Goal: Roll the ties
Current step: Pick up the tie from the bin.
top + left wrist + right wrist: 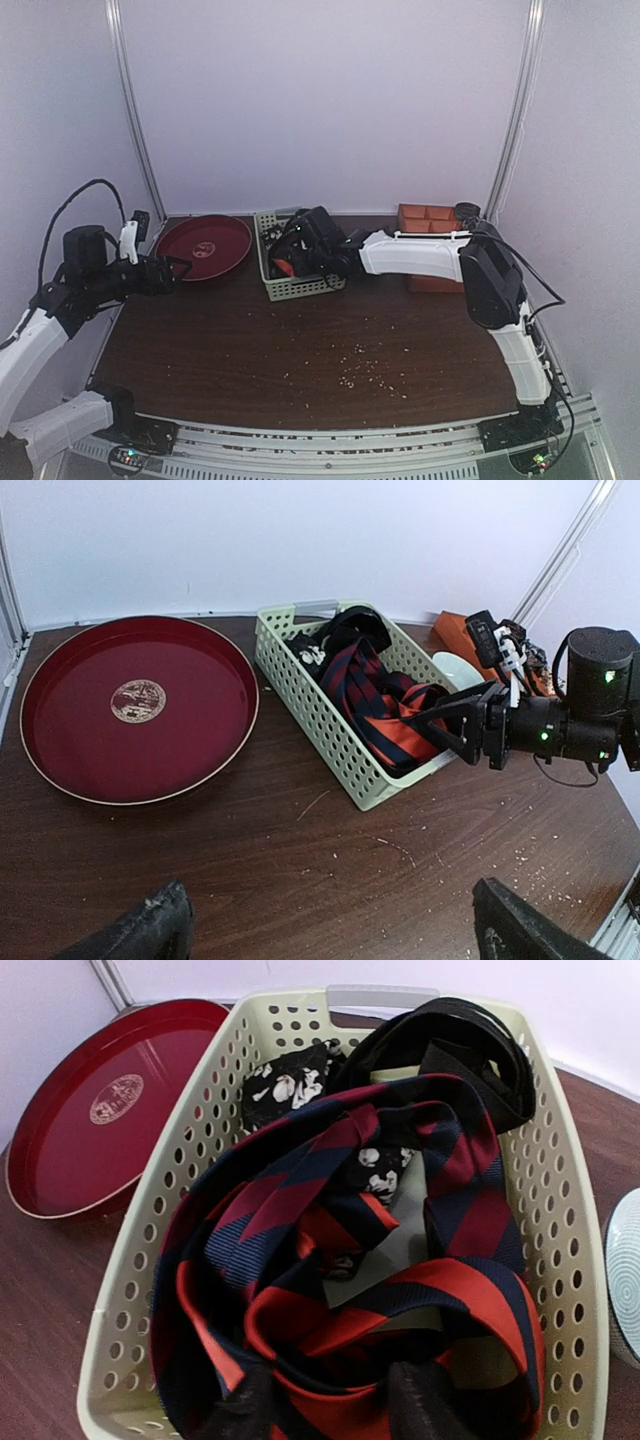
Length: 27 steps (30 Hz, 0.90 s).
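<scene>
A dark wooden table [300, 350], scattered with pale crumbs [360, 372], sits inside plain white walls. Toward the back stands a pale green basket [320, 720] with holed sides, and the ties lie jumbled in it, none yet rolled. A red and navy striped tie [330, 1210] is heaped on top in loose loops, a black tie [470, 1040] is coiled at the far end, and a dark speckled tie [285, 1085] lies partly under the striped one. The right gripper [330, 1385] reaches into the near end of the basket with its fingers [245, 1405] on either side of a fold of the striped tie. That is likely because this tie lies uppermost and can come out without dragging the rest. The fingers stand somewhat apart with cloth between them, but the wrist view cuts them off, so I cannot tell whether they pinch the fold or merely straddle it. The left gripper [330, 900] hovers spread wide and empty near the red tray [200, 680], probably waiting to help flatten a tie once it is out.
</scene>
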Tool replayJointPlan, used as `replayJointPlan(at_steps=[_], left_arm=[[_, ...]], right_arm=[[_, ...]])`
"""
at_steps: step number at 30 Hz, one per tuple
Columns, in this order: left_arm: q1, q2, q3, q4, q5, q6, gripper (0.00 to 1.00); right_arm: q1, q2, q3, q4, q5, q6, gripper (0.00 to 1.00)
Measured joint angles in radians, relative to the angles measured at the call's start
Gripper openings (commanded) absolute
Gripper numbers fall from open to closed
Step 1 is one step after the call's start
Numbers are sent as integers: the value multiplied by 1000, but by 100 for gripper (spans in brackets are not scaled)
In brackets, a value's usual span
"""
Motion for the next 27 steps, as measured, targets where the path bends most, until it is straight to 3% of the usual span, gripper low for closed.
replayJointPlan(at_steps=[3, 12, 27], left_arm=[[0, -7, 0, 0, -9, 0, 98], [0, -19, -1, 0, -32, 0, 98], [0, -67, -16, 1, -81, -13, 89]], right_arm=[[-10, 0, 14, -2, -19, -11, 1], [-18, -102, 11, -2, -35, -27, 0], [-15, -829, -313, 174, 32, -47, 0]])
